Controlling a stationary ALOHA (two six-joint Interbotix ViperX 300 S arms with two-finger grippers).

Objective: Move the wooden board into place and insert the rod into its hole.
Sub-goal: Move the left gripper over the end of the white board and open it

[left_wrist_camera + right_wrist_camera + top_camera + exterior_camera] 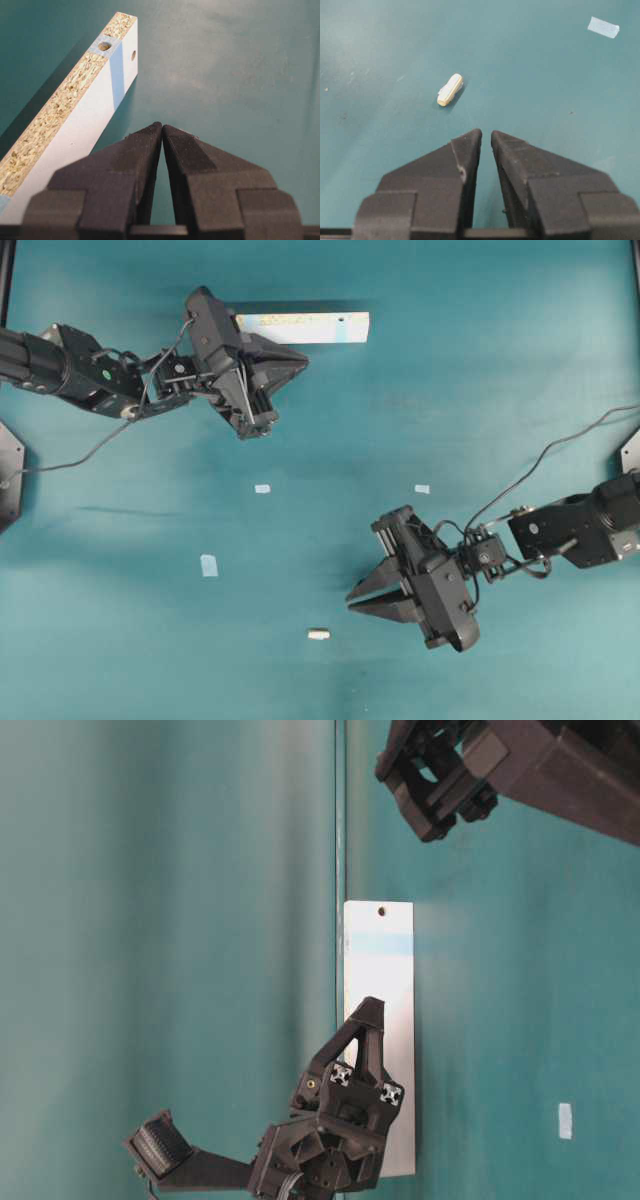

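Observation:
The wooden board lies at the table's far edge, with its light blue patch at the right end. In the left wrist view the board stands on its long side; a hole sits in the raw top edge at the patch, and a smaller one in the white face. My left gripper is shut and empty, just in front of the board, apart from it. The rod lies on the table. My right gripper is shut and empty, a short way behind the rod.
Pale blue tape squares lie on the teal table: one mid-left, one mid-right, and a larger one lower left. The table-level view shows the board along the far edge with the left gripper over it.

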